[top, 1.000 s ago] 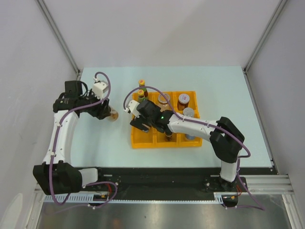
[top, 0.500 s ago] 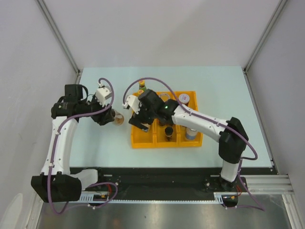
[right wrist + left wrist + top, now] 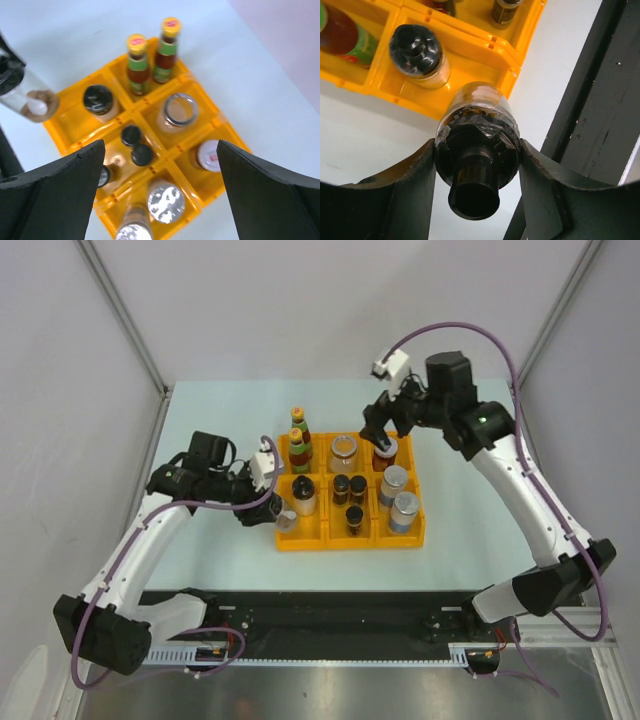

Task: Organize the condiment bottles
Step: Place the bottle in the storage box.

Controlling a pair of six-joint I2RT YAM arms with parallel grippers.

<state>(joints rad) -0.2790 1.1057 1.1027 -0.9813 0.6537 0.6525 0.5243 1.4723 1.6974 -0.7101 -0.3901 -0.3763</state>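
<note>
Beside the tray, the left pincer has brought its jar.

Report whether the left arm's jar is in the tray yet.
Out: the jar hangs tilted between the left fingers, by the tray's corner.

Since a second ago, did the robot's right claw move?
Yes. The right gripper swung away from the left side of the yellow tray and now hangs open above its far right corner.

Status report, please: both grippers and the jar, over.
Left gripper shut on black-capped spice jar, tilted, at yellow tray's near-left corner. Right gripper open above tray. Path looks free.
</note>
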